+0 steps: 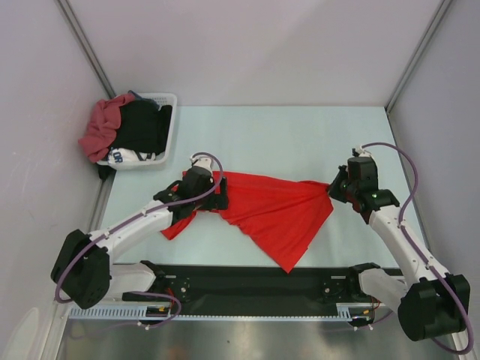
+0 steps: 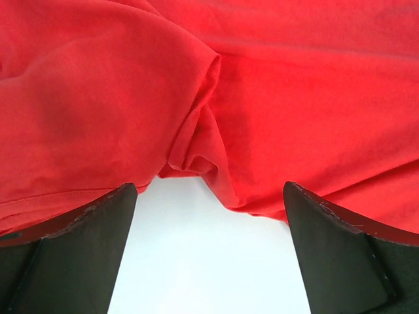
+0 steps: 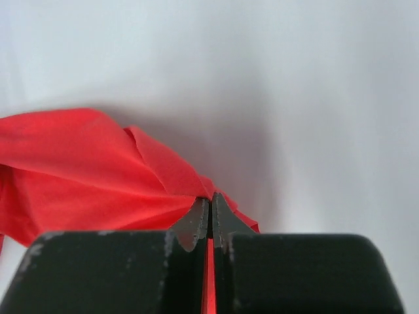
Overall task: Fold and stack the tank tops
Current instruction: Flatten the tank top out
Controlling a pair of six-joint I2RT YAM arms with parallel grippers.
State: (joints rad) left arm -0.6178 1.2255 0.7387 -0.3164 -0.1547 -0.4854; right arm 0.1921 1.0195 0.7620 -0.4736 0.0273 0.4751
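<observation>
R gripper (image 3: 209, 210) is clamped tight on the bright red tank top (image 1: 274, 211). Jaws are pressed together, w/ a sliver of red showing in the slit between them (wrist cam shows it plainly). From the top cam the whole cloth gathers to a point right at those tips. From there it fans out across the table (image 1: 300, 135) toward the L arm. One corner trails down toward the arm bases.

L gripper (image 2: 209, 196) has jaws spread wide and nothing gripped. It sits at the opposite end of the top from the R gripper. On its wrist cam red fabric fills everything ahead of the fingers (image 2: 85, 242). A puckered fold runs down toward the gap, and there's bare table between the two fingers. Cloth edge meets the fingertips on both sides, but can't tell if it's actually touching.

Well behind and outboard of the L gripper is a white basket (image 1: 169, 100) by the wall. The dusty maroon-red tank top (image 1: 101, 127) is draped over its outer rim. Black garments (image 1: 144, 127) are piled inside, and a white cloth w/ dark lettering (image 1: 124, 156) is at its near edge.
</observation>
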